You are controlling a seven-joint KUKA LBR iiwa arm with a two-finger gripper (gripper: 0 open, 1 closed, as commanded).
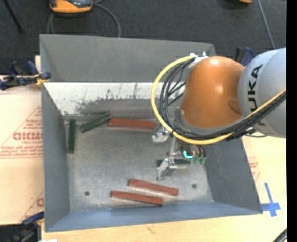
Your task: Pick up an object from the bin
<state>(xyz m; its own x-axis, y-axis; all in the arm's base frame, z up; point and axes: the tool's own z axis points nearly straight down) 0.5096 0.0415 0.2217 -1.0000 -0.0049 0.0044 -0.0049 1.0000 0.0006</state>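
From my end: grey bin [55,150] has six sticks in it. Gripper [164,169] is inside the bin, under the orange wrist cover [211,92]. Can't tell if it's wide or closed tbh. Closest thing to the gripper is a green stick right at its fingers, then the nearest red-brown stick [153,187], just on its near-wall side. The second red-brown stick [136,197] lies right beside that, further from the gripper. The third red-brown stick [130,124] is past the gripper by the far wall. Well left of the gripper: slanted green stick [94,122] and straight green stick [71,136] along the wall.
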